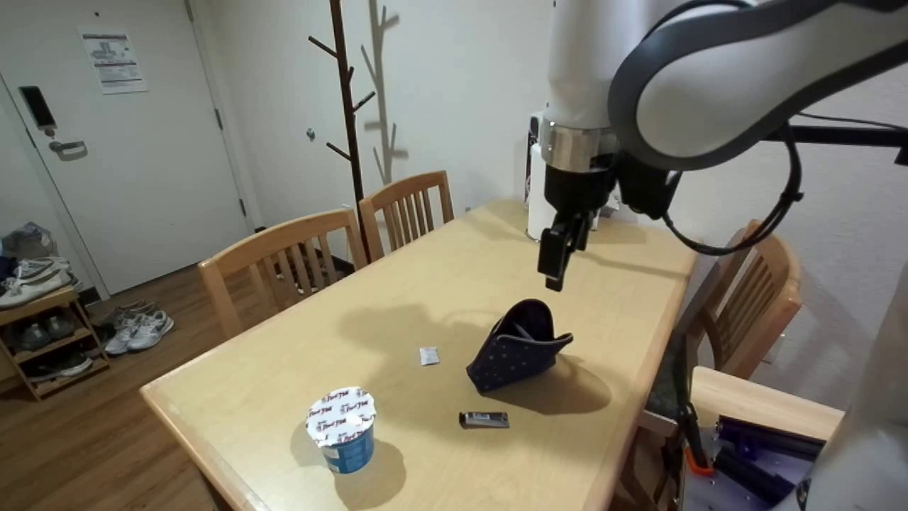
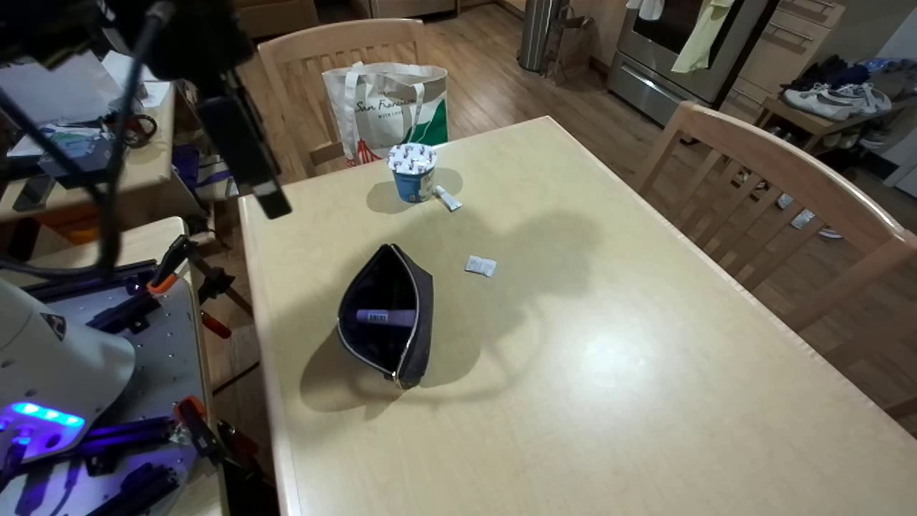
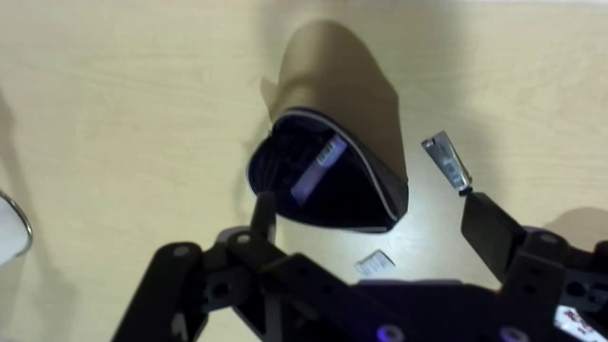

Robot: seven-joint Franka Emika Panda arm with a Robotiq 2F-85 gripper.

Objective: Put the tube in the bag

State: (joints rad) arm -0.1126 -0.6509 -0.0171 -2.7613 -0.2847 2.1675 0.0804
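My claw [image 3: 373, 209] stands wide apart, holding nothing, above the desk [image 1: 440, 468]. The tube [image 1: 484, 420] lies there near the bag [image 1: 511, 365], whose mouth gapes open, I suppose so that the tube can enter easily; inside rests a purple stick [image 3: 318, 169].

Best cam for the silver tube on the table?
Wrist view: seen from above, the silver tube looks largest, its dark cap and flattened end visible. An exterior view shows it smaller, lying apart from the navy pouch; I can find it in the other exterior view too.
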